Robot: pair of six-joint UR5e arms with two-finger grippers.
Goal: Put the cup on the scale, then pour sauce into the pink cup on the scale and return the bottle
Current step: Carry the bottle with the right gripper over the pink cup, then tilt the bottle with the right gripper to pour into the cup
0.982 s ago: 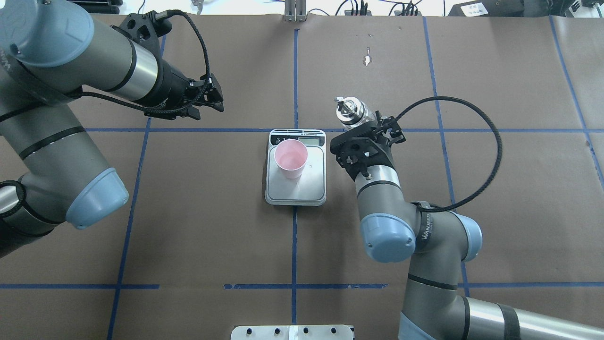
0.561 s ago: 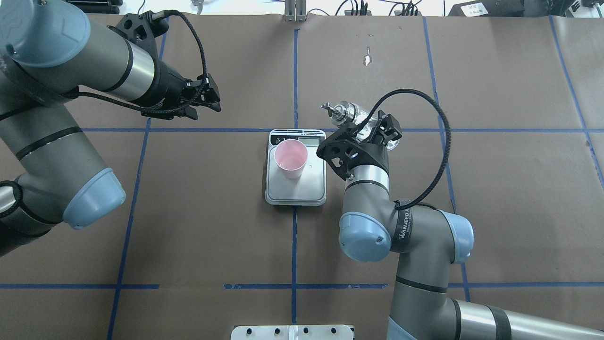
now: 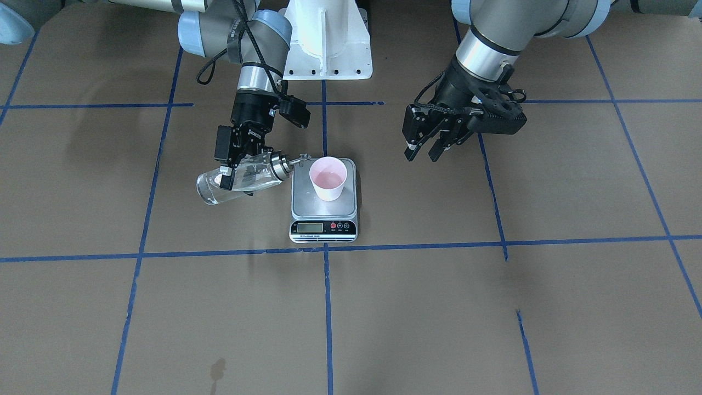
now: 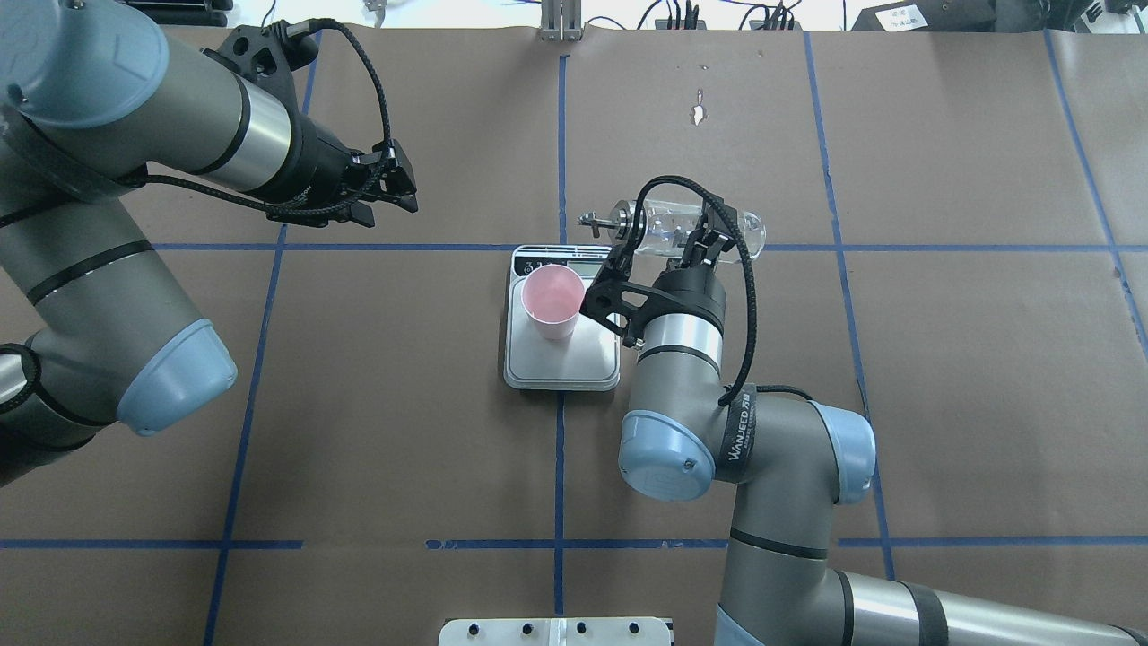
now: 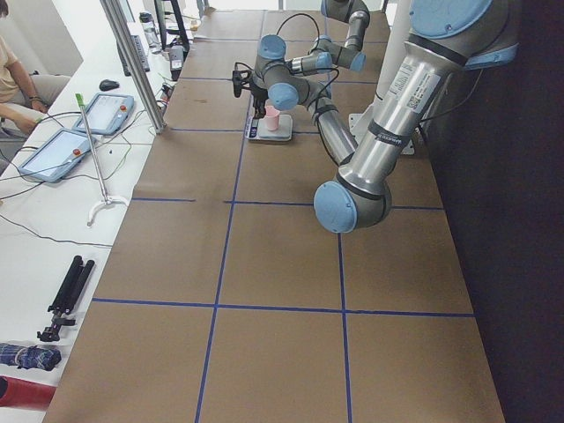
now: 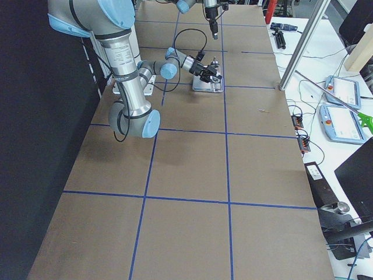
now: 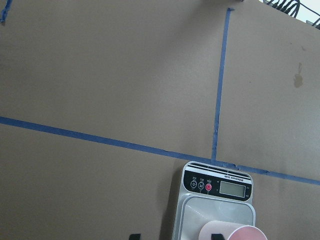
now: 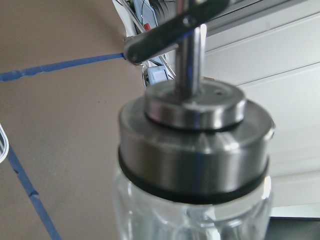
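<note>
**Bottle tipped at cup; left claw idle**

1. Table [image 3: 439,307]: covered in brown paper and marked off with blue tape lines [image 3: 327,307].

2. Scale [image 3: 307,204]: lies flat near the table's middle. Its display strip faces away from the robot. The display looks blank.

3. Cup [image 3: 328,178]: stands upright on the scale's steel platform, well within its edges. The inside looks pale and glossy. Whether it holds liquid cannot be told.

4. Right gripper [image 3: 241,167]: clamped across the body of the bottle [image 3: 213,192], one finger on each side of the glass. The bottle is held clear of the table, to the robot's right of the scale.

5. Bottle attitude: tipped close to horizontal, with its base pointing away from the scale. The metal spout [image 3: 299,161] points at the cup. In the front-facing view the spout tip sits just at the cup's rim. In the overhead view the tip appears over the display end of the scale, so its exact position above the cup is uncertain.

6. Sauce: the level inside the glass cannot be made out, nor whether any is running from the spout. The right wrist view shows only the cap, the dark neck ring and the spout at close range.

7. Left gripper [image 3: 422,154]: raised above the table, well apart from the scale on the robot's left. Its jaws stand spread with nothing between them. Its wrist camera takes in the scale's display end and part of the cup's rim.
</note>
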